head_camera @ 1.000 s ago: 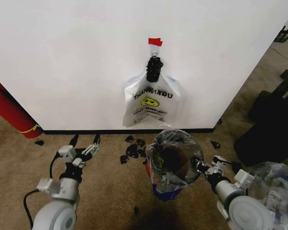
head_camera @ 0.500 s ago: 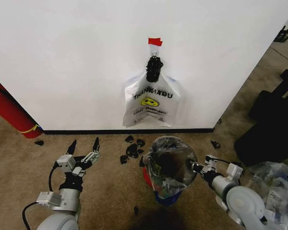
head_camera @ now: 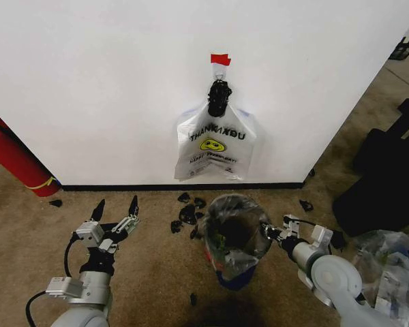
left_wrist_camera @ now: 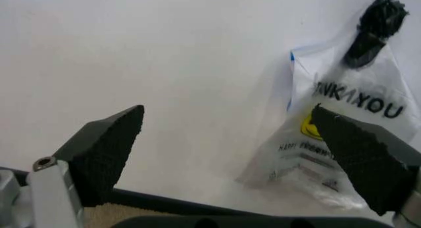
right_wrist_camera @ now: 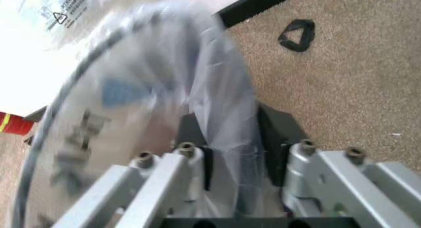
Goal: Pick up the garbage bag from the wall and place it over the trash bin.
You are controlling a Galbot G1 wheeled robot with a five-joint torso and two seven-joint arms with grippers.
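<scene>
The garbage bag (head_camera: 235, 235) is draped over the trash bin (head_camera: 232, 274), which stands on the carpet in front of the wall, below the smiley bag (head_camera: 215, 144) hanging there. The right gripper (head_camera: 267, 233) sits at the bin's right rim, opening on a fold of the bag film (right_wrist_camera: 224, 139); how much of the rim it covers is probably incomplete, the far side being unclear. The left gripper (head_camera: 114, 207) hovers left of the bin, jaws spread wide, holding nothing. The film is light, limp, slippery and tear-prone. Grip a gathered edge or a blue handle, not a single layer.
</scene>
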